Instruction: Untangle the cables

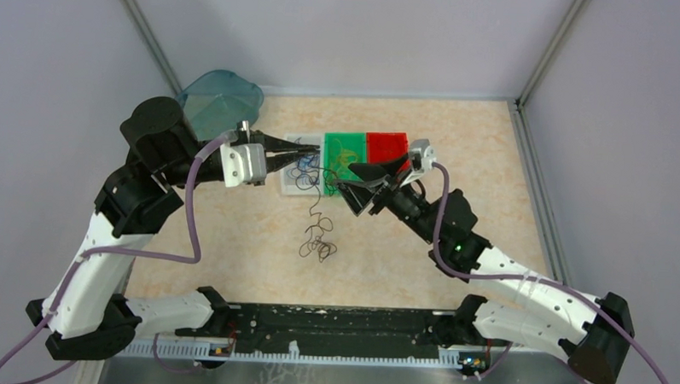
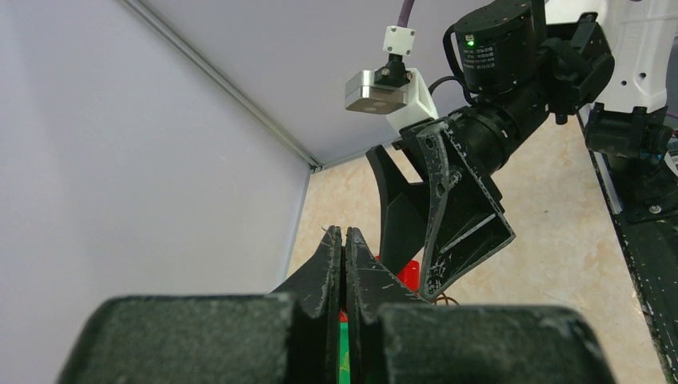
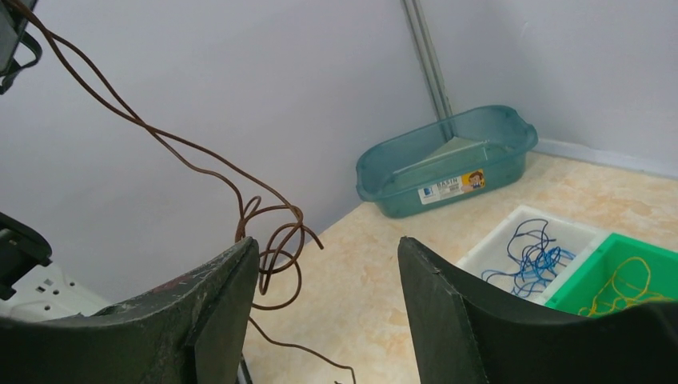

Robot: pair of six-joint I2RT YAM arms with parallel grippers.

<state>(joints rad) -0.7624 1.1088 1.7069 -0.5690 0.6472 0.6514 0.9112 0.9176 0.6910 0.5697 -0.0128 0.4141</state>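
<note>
My left gripper [image 1: 312, 154] is shut on the upper end of a dark brown cable [image 1: 317, 210], over the white tray [image 1: 291, 187]. The cable hangs down to a curly tangle [image 1: 318, 245] on the table. In the left wrist view the jaws [image 2: 344, 237] are pressed together. My right gripper [image 1: 353, 189] is open and empty beside the hanging cable. In the right wrist view the brown cable [image 3: 264, 216] loops just by the left finger [image 3: 228, 296], on its inner side. Blue cables [image 3: 532, 258] lie in the white tray, yellow cables [image 3: 624, 284] in the green tray [image 3: 588, 264].
A white, a green [image 1: 345, 149] and a red tray [image 1: 386, 145] stand in a row at the back. A teal basin [image 1: 222, 98] sits in the back left corner and shows in the right wrist view [image 3: 448, 160]. Walls close the table on three sides.
</note>
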